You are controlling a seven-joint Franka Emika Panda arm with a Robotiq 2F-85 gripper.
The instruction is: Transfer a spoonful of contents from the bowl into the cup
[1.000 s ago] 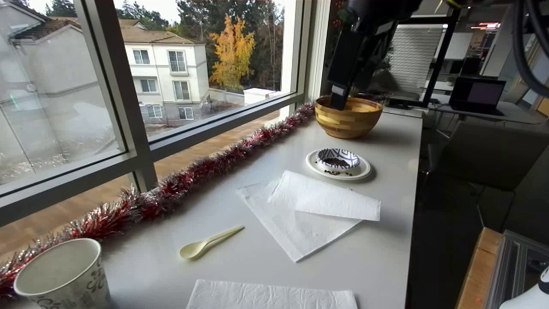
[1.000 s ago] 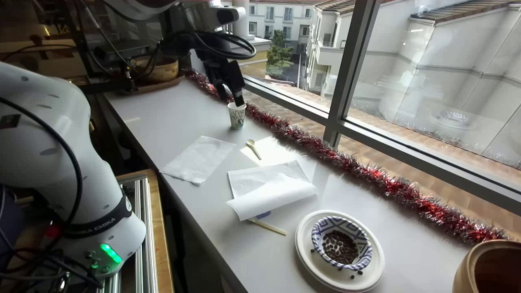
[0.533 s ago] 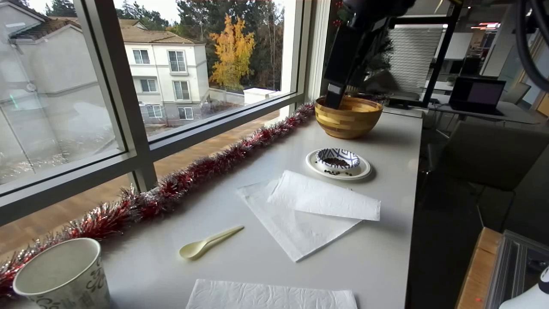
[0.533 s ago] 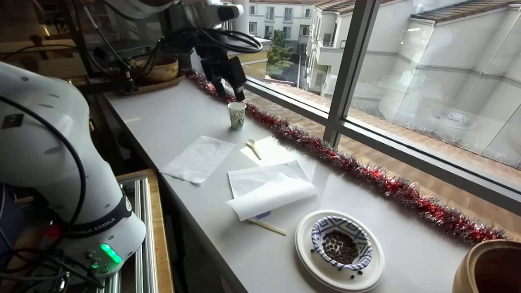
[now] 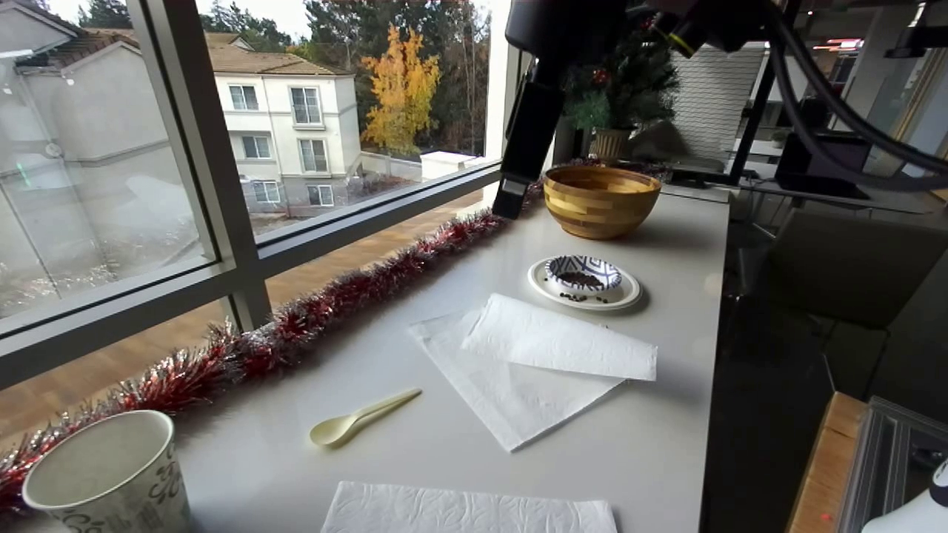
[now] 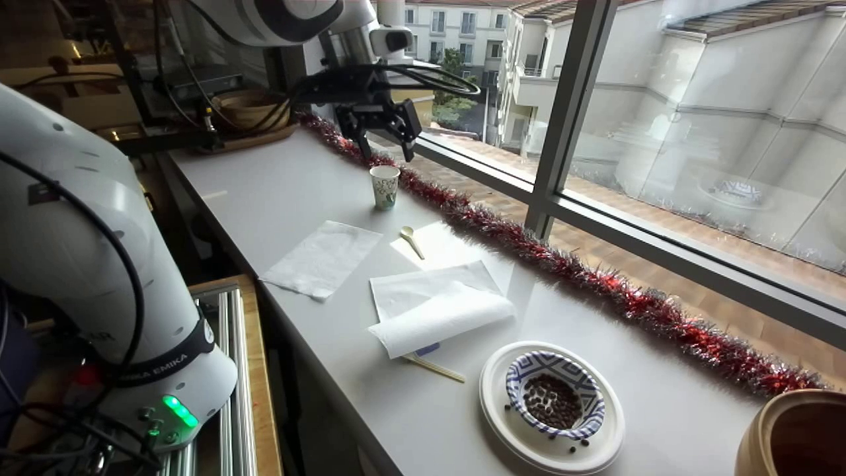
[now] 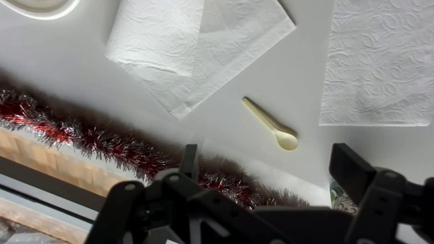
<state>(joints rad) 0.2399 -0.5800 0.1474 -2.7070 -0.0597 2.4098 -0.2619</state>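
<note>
A small white bowl with blue pattern (image 6: 548,360) holds dark beans and sits on a white plate (image 6: 492,387). It shows in both exterior views (image 5: 592,264). A paper cup (image 6: 385,188) stands upright near the window; part of it shows behind a finger in the wrist view (image 7: 342,200). A pale yellow spoon (image 7: 268,123) lies on the table, also in both exterior views (image 5: 363,418) (image 6: 411,241). My gripper (image 6: 387,157) is open and empty, above the cup's height. In the wrist view the spoon lies beyond the gap between the fingertips (image 7: 266,152).
Paper towels (image 5: 563,340) (image 6: 324,258) lie on the table. A second pale handle (image 6: 439,369) sticks out from under the folded towel. A wooden bowl (image 5: 603,203) stands past the plate. Red and silver tinsel (image 5: 296,318) runs along the window frame.
My gripper has stayed at about the same height and turned, so both fingers show wider apart. It has shifted toward the window. Spoon, bowl and cup have not moved.
</note>
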